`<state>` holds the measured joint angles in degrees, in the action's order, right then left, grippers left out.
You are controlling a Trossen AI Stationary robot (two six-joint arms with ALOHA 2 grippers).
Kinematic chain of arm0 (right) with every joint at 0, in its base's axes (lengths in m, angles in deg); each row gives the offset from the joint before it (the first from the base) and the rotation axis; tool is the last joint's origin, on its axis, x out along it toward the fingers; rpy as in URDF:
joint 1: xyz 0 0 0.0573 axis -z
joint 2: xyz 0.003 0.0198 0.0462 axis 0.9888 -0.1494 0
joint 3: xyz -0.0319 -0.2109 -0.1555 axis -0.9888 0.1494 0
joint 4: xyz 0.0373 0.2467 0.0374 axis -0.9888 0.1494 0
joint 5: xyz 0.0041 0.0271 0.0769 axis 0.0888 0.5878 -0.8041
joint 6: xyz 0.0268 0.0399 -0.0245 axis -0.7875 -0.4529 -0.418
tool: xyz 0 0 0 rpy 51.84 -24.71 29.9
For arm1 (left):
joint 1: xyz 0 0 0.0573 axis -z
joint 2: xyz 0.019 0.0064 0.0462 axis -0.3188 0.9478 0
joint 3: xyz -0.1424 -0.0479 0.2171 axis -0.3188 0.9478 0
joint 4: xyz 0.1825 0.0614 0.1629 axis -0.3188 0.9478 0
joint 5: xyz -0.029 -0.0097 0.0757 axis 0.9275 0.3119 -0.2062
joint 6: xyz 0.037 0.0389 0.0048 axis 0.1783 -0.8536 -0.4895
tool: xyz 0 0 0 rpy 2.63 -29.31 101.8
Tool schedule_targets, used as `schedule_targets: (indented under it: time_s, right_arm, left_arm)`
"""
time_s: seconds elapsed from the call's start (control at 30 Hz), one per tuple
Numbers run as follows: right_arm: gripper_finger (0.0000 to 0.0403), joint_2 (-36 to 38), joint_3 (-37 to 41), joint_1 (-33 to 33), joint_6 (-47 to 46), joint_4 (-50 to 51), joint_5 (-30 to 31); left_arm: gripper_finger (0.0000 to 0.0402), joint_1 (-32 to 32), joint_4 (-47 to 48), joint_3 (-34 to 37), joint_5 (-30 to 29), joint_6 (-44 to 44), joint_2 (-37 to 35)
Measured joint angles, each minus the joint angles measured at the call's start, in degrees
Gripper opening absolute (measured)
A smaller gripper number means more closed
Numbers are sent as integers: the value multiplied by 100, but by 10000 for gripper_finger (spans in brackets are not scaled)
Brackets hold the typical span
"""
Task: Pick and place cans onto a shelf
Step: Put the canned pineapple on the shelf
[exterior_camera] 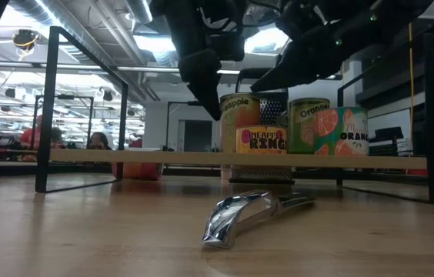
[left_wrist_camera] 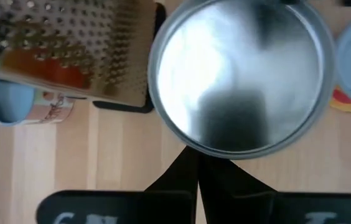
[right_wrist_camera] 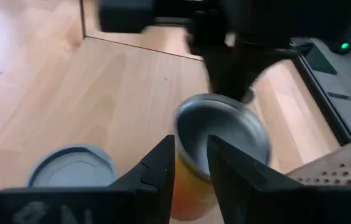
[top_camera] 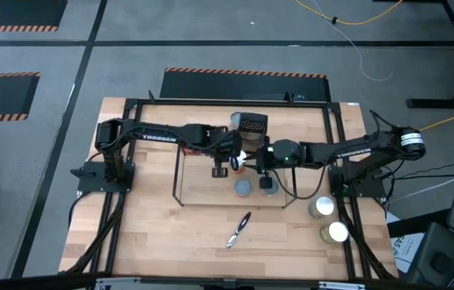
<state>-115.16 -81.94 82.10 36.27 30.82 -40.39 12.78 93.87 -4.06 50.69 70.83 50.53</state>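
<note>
Right end effector [right_wrist_camera: 191,165] hangs over the middle of the low black-wire shelf with its light wooden board [exterior_camera: 125,156]. Its two dark fingers are spread partway and pinch nothing that I can see. Just beyond the fingertips stands a silver-topped round tin can with an orange-yellow label [right_wrist_camera: 222,134], upright on the board.

Left end effector [top_camera: 220,167] sits at about nine o'clock from the right one on the overhead view. Its fingers are pressed together and empty, with the tips close beside that same can's shiny lid. Whether they touch it I cannot tell.

At about six o'clock from the two end effectors, a pale-blue-topped can [top_camera: 243,188] and a grey-topped can [top_camera: 269,184] stand just beside each other on the shelf. The level view shows four labelled tins on the board, two shorter ones standing in front of two taller ones.

Farther out, at four o'clock on the wooden surface [top_camera: 154,234], two pale-lidded cans [top_camera: 321,207] wait off the shelf beside the right arm's base. At twelve o'clock, behind the shelf, stands a dark brown perforated box [top_camera: 251,123], with a small pale-blue tin [left_wrist_camera: 7,99] next to it. A shiny metal hand tool [top_camera: 239,229] lies at six o'clock.

By my judgement the job is roughly half done: several cans are shelved and at least three are left on the surface.
</note>
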Motion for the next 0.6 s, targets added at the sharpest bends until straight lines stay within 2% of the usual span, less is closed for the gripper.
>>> schedule_targets:
  time_s: [0.6]
  right_arm:
    - [99, 2, 0, 308, -5, 12, 13]
  left_arm:
    - [1, 228, -320, -2, -22, 9, 0]
